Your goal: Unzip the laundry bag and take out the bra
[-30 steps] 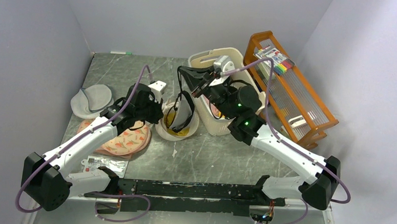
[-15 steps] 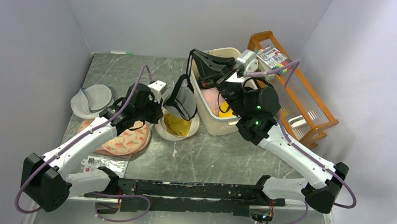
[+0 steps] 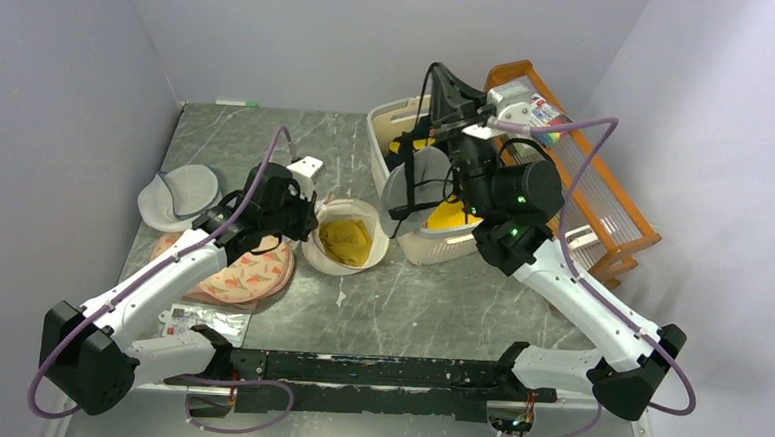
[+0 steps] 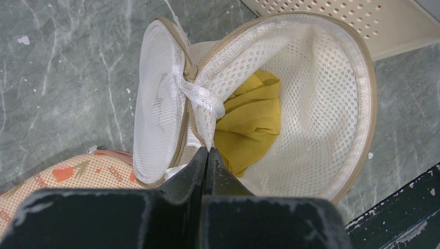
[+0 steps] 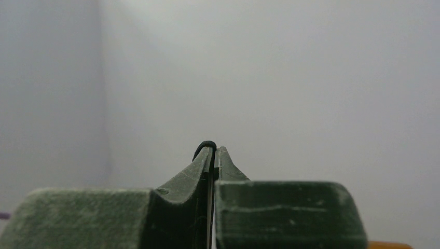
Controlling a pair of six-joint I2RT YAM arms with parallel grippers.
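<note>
The cream-white mesh laundry bag (image 3: 333, 259) lies open on the table; the left wrist view shows its lid flipped up and its zip rim (image 4: 363, 104) open. A yellow cloth (image 4: 254, 122) lies inside. My left gripper (image 3: 306, 217) is shut on the white mesh at the bag's rim (image 4: 207, 149). My right gripper (image 3: 441, 76) is raised and shut on a thin dark strap (image 5: 204, 146). The bra (image 3: 412, 185) hangs from that strap over the basket, with a pale cup side facing up.
A cream perforated basket (image 3: 394, 116) stands at the back, and an orange wooden rack (image 3: 603, 225) is to its right. A grey round bag (image 3: 179, 196) and a pink bag with orange shapes (image 3: 250, 274) lie on the left. A flat packet (image 3: 193, 318) lies near the front.
My right gripper has risen and swung right, carrying the bra out of the laundry bag to above the basket. My left gripper has kept its hold on the bag.
</note>
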